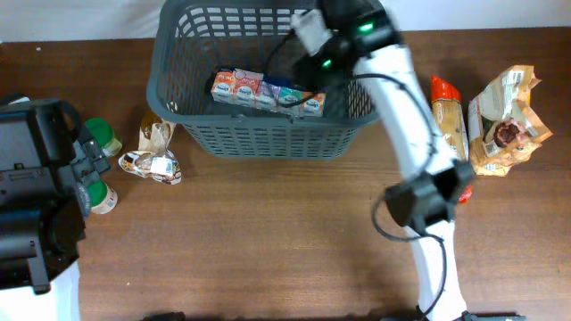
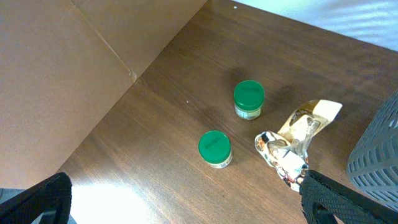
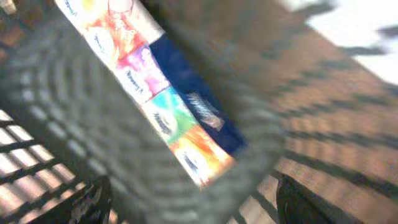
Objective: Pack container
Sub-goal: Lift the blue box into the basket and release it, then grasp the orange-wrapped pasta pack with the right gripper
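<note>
The dark grey slotted basket (image 1: 183, 125) stands at the table's back centre. A row of colourful small cartons (image 1: 266, 92) lies inside it, also blurred in the right wrist view (image 3: 149, 93). My right gripper (image 3: 189, 202) is open and empty, over the basket's right part above the cartons, with the basket wall (image 3: 87, 124) blurred below it. My left gripper (image 2: 183, 208) is open and empty at the table's left, above two green-lidded jars (image 2: 214, 148) (image 2: 249, 98) and a crumpled foil packet (image 2: 292, 140).
The jars (image 1: 105, 138) and foil packets (image 1: 153, 160) lie left of the basket. A bag with orange-red ends (image 1: 449, 116) and brown snack bags (image 1: 504, 120) lie right of it. The left arm's black wrist and gripper fill the left edge.
</note>
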Controlling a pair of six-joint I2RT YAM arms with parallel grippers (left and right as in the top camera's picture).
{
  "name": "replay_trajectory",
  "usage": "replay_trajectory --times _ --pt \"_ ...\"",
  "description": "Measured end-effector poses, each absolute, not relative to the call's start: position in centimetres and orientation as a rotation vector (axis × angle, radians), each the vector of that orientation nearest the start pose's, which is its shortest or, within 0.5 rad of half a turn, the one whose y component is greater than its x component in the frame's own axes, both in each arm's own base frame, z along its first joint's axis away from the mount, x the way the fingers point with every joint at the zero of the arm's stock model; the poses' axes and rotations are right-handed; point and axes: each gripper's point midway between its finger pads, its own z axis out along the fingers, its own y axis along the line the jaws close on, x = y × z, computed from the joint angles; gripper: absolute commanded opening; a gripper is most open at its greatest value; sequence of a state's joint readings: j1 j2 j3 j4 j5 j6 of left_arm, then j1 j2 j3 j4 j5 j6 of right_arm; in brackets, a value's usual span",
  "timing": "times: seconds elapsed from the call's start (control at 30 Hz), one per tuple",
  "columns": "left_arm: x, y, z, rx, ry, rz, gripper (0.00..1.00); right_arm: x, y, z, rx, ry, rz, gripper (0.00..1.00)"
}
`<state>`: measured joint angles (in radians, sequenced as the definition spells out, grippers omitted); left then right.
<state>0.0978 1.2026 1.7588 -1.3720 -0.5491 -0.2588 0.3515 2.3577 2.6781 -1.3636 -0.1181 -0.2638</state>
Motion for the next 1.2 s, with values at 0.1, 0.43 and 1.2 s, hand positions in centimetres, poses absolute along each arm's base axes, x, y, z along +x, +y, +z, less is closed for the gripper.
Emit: replay_trajectory --times 0.1,0.43,1.2 --pt "24.3 11.4 37.9 -0.658 2.21 0.57 0.99 48.9 16.2 29.7 -0.677 2.403 0.116 0.85" --pt "24.3 11.4 37.9 -0.658 2.21 0.57 0.99 41.4 -5.5 37.4 0.198 2.465 -0.036 0.91" --pt "24.3 11.4 37.9 -0.659 2.209 0.569 0.99 39.7 -8.2 4.0 0.567 3.101 0.207 0.88"
